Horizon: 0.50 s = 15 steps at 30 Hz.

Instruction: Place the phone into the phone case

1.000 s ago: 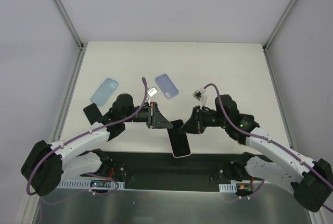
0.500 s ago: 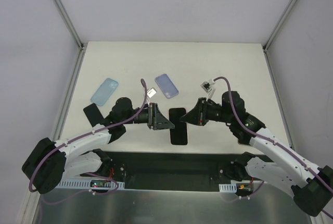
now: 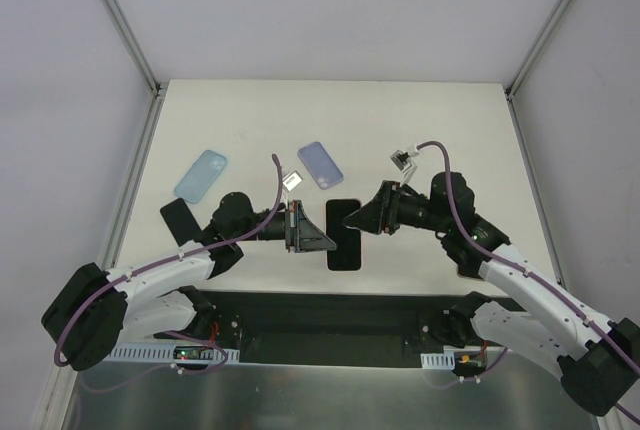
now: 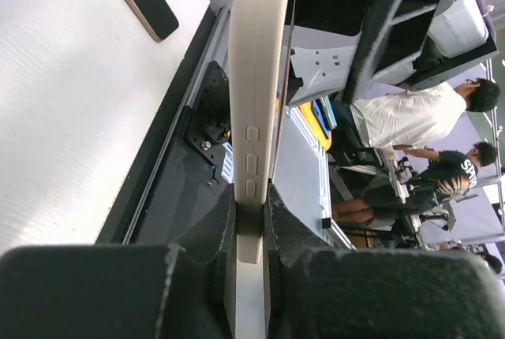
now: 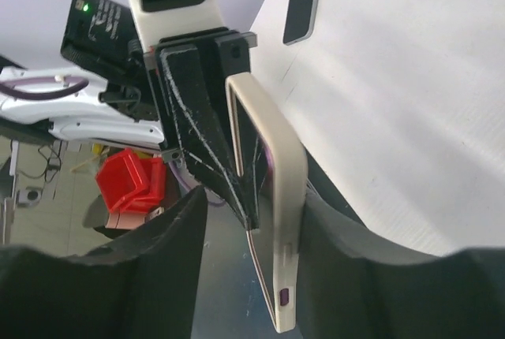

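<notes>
A slim dark-screened phone (image 4: pixel 256 79), partly in a cream case, is clamped edge-on in the left gripper (image 4: pixel 251 205); the right gripper (image 5: pixel 251 221) is spread around it.

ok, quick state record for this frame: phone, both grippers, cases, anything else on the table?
phone: dark-screened phone partly in a cream case, held up between the grippers at the table's near edge
left gripper: shut on the phone's edge
right gripper: open, fingers on either side of the phone
cases: light blue case and lavender case, lying on the table, apart from both arms
other: dark phone flat at left
task: phone partly in the cream case
</notes>
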Each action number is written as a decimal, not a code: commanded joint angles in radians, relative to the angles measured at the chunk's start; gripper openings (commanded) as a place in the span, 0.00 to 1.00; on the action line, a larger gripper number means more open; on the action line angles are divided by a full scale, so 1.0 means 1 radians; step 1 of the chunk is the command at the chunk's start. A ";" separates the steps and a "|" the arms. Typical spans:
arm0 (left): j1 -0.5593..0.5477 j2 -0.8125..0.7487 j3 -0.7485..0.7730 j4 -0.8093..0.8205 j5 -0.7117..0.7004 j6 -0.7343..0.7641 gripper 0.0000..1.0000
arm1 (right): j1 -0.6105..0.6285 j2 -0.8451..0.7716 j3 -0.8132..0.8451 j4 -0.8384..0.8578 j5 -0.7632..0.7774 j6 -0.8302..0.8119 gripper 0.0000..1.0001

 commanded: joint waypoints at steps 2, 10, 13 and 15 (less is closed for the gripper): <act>-0.009 -0.022 0.010 0.013 -0.047 0.003 0.00 | 0.004 -0.053 -0.047 0.114 -0.153 -0.005 0.54; -0.007 -0.041 0.024 -0.034 -0.110 0.028 0.00 | 0.017 -0.089 -0.165 0.049 -0.225 -0.103 0.56; -0.009 -0.031 0.029 -0.031 -0.117 0.029 0.00 | 0.021 -0.089 -0.181 0.046 -0.227 -0.112 0.57; -0.009 -0.022 0.030 -0.030 -0.123 0.031 0.00 | 0.023 -0.097 -0.193 0.046 -0.224 -0.114 0.53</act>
